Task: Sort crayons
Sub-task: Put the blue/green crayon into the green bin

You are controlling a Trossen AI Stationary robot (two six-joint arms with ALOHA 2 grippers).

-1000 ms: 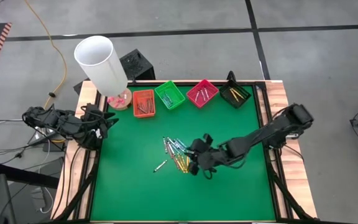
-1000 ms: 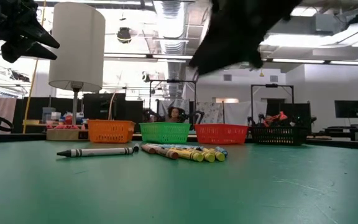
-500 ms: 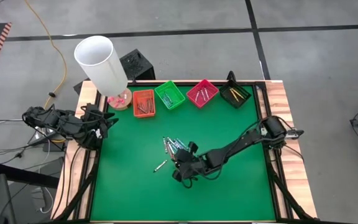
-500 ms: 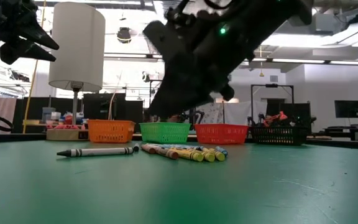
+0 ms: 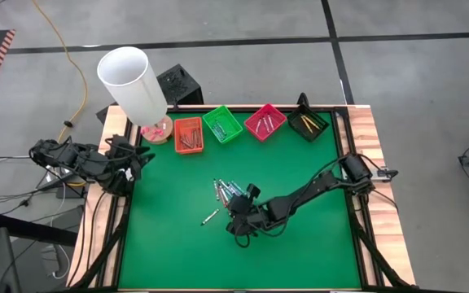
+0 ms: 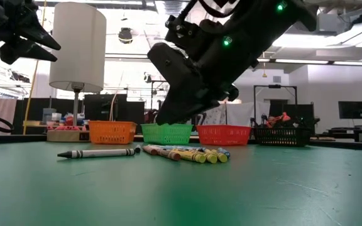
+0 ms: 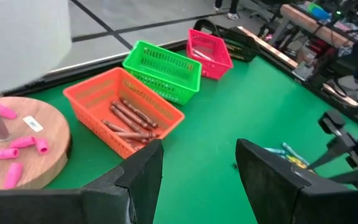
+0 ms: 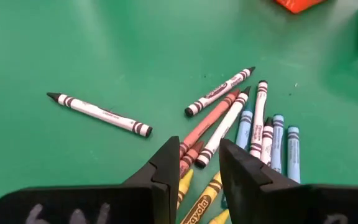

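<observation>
A loose pile of crayons (image 5: 230, 194) lies flat mid-table: blue, yellow, brown and white sticks, also seen in the right wrist view (image 8: 253, 127) and the low view (image 6: 184, 153). One white crayon (image 5: 210, 216) lies apart, toward the table's left. My right gripper (image 8: 197, 167) is open and empty, hovering just above the near side of the pile (image 6: 168, 116). My left gripper (image 7: 197, 168) is open and empty, raised at the table's left edge (image 5: 139, 159).
Four small trays stand along the far edge: orange (image 5: 189, 134) with brown crayons, green (image 5: 222, 124), pink (image 5: 265, 121) and black (image 5: 309, 124). A white lamp (image 5: 133, 80) on a round wooden base (image 7: 17, 146) stands at the far left corner.
My right gripper has gone toward the table's left edge and down, from beside the pile's right side to just over its near side, and is still moving. The crayons have not moved.
</observation>
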